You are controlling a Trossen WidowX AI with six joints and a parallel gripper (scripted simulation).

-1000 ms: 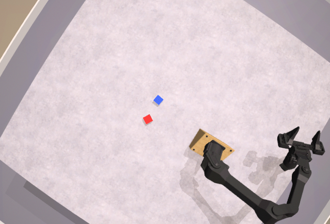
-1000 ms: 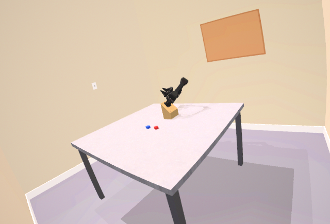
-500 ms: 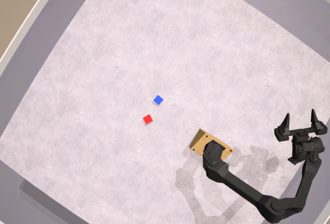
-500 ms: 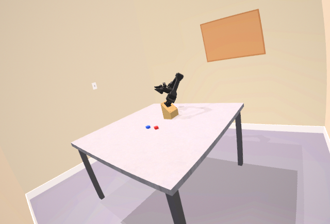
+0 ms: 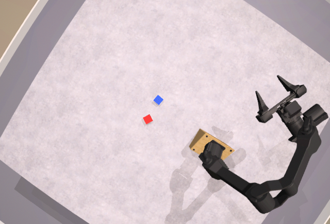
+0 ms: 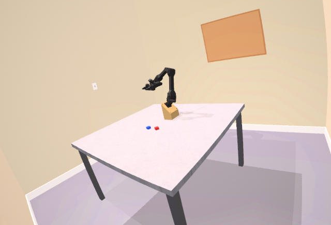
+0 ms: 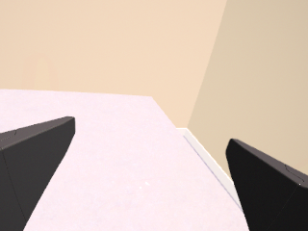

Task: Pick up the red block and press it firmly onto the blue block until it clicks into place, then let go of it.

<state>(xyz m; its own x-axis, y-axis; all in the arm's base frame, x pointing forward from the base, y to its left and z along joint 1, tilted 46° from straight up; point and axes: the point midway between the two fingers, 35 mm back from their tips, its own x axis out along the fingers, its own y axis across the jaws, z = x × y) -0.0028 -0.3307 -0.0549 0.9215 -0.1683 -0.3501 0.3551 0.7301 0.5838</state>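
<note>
In the top view, the red block (image 5: 147, 119) and the blue block (image 5: 158, 100) are seen on the worktop (image 5: 119, 56) (image 6: 160, 142) (image 7: 120, 154), near each other but apart, and neither is stacked on the other; the gripper (image 5: 266, 83) (image 6: 143, 88) (image 7: 153, 137) is spread wide with nothing held, well apart from both blocks, and the black arm (image 5: 234, 181) (image 6: 171, 83) is carried by a wooden base (image 5: 197, 142) (image 6: 167, 115)

In the exterior view, the gripper is held raised above the worktop, and the two blocks are shown lying in front of the wooden base, side by side with a gap between; an orange board (image 6: 234, 35) is mounted on the wall behind

In the wrist view, the worktop and walls are framed between the widely parted fingers, and neither block is shown
</note>
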